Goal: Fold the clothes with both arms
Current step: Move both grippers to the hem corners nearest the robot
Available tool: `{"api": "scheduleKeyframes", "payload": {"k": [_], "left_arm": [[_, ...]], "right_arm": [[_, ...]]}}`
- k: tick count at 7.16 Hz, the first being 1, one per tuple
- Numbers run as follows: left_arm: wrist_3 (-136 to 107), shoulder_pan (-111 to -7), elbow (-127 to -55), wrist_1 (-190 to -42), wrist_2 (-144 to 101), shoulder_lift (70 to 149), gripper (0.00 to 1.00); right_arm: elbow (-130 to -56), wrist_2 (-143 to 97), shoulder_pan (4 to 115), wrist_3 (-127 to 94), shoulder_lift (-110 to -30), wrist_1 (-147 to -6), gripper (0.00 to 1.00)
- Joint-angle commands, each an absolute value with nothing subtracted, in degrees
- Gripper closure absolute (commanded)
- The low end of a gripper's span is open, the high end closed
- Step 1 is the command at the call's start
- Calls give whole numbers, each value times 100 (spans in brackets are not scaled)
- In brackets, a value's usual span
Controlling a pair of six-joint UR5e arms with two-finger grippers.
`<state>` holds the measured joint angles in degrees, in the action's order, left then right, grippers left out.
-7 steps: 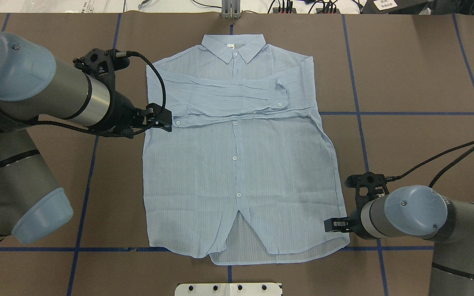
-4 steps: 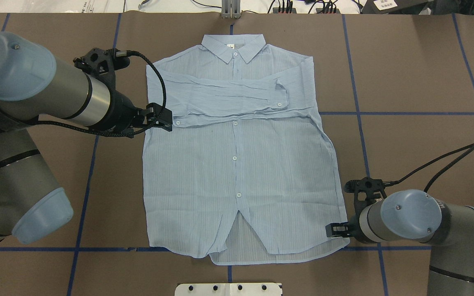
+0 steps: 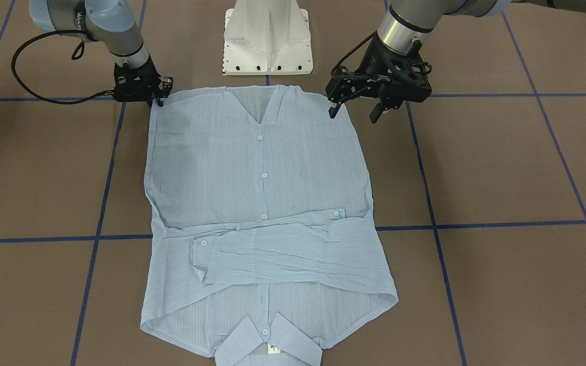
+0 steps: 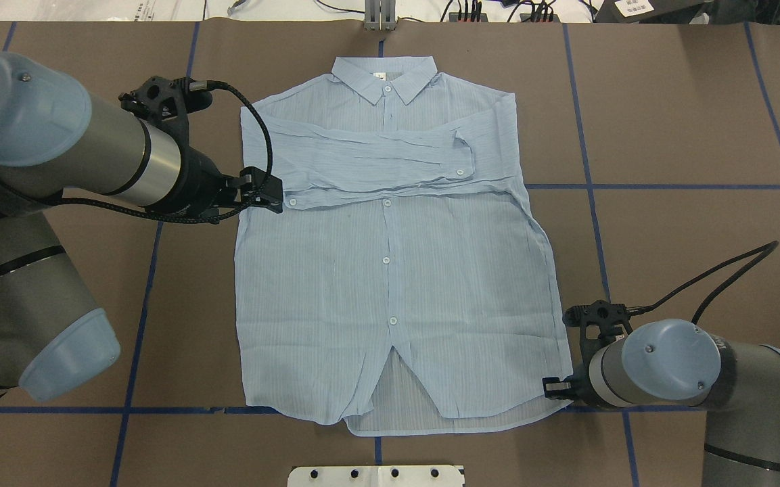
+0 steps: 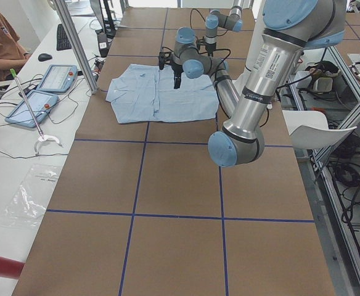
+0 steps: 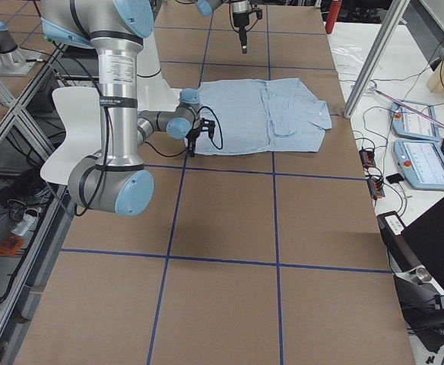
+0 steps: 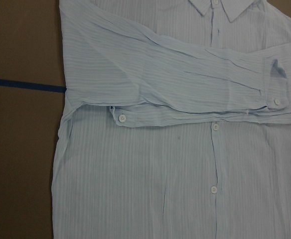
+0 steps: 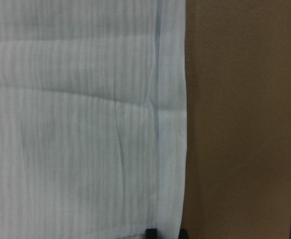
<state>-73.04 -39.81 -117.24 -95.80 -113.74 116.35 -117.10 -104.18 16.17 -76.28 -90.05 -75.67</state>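
The light blue shirt [image 4: 390, 270] lies flat and face up on the brown table, collar at the far side, both sleeves folded across the chest [image 3: 282, 249]. My left gripper [image 3: 352, 114] is open and empty. It hangs well above the table over the shirt's left edge [image 4: 269, 195], level with the folded sleeves. My right gripper [image 3: 155, 103] is down at the shirt's near right hem corner [image 4: 552, 387]. In the right wrist view its fingertips [image 8: 151, 232] stand close together astride the hem edge [image 8: 173, 149], closing on the cloth.
The white pedestal base [image 3: 267, 40] stands just on the near side of the hem. Blue tape lines [image 4: 667, 186] cross the table. The right arm's black cable [image 4: 735, 267] loops above the table. Tablets [image 5: 47, 77] and a metal post [image 5: 75, 43] stand beyond the far edge.
My right gripper has moved toward the near hem corner and come down onto it. The left gripper has barely shifted. The shirt lies as before.
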Motion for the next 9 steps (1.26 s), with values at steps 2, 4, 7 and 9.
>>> {"api": "scheduleKeyframes", "payload": {"k": [2,4,7,9], "left_arm": [[-7304,-3921,-11725,-9580,-11330,11576,0],[-7870,-3020,-11768,-9527,-10788,11200,0],[-9059,-1805,-11839,-9519,-10435,10811,1],[-9132,-1653,-11394,-9519,-10415,10828,2]], "right_arm": [[-11856,-10433,1635,-7629,-8991,-7559,100],[-12075,-10389,1644,-7629,-8991,-7532,100],[-12173,-10406,1696,-7813,-8965,-7488,100],[-12208,-10415,1740,-7813,-8939,-7480,100]]}}
